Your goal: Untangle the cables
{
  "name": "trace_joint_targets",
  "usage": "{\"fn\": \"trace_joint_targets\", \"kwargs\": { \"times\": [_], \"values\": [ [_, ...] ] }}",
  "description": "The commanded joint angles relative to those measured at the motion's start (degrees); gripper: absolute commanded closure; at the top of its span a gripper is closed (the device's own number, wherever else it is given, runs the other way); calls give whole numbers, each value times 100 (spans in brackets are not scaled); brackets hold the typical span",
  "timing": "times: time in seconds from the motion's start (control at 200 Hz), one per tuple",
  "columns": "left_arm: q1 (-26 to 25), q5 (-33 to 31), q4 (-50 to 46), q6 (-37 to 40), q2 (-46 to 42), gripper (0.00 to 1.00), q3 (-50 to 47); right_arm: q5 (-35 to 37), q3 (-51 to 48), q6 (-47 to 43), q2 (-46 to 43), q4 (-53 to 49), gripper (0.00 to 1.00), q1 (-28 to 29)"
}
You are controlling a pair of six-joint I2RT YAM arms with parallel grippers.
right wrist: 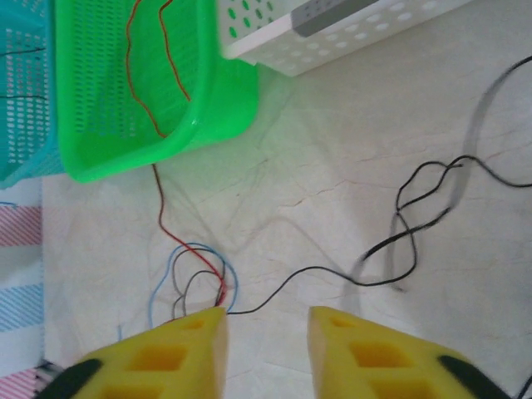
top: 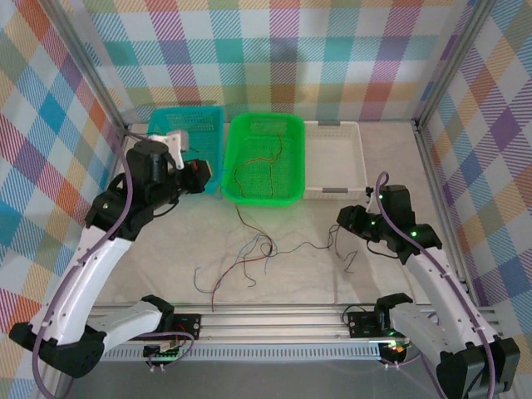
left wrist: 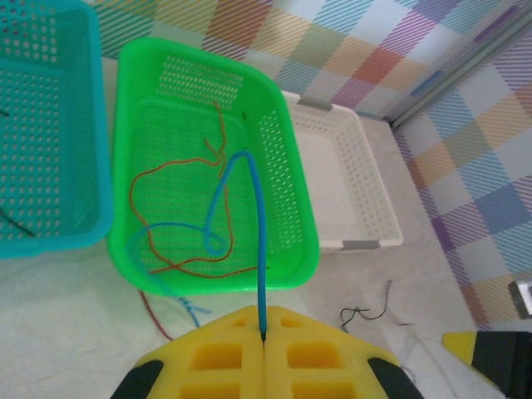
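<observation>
Mid-extraction: left claw [left wrist: 263,337] clamped on blue cable [left wrist: 258,249] by green basket [left wrist: 303,216]; right claw [right wrist: 266,328] open, so next I'd grab black cable [right wrist: 399,224].

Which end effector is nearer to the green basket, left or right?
Left. The left end effector is just beside the left wall of the green basket; the right end effector is clearly apart, off its near right corner.
</observation>
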Motion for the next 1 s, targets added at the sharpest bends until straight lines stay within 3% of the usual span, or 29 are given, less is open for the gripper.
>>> {"fn": "trace_joint_targets", "kwargs": {
  "times": [0.0,0.27,0.995],
  "values": [
    [63,285,280,122,242,100,427,-307,36,-241,-264,279,56,47],
    [-121,615,443,235,978,100,1048,-282,316,-440,-484,141,36,52],
    [-1109,718,436,574,2547,100,2631,-26,159,-505,-1035,51,0,52]
  ]
}}
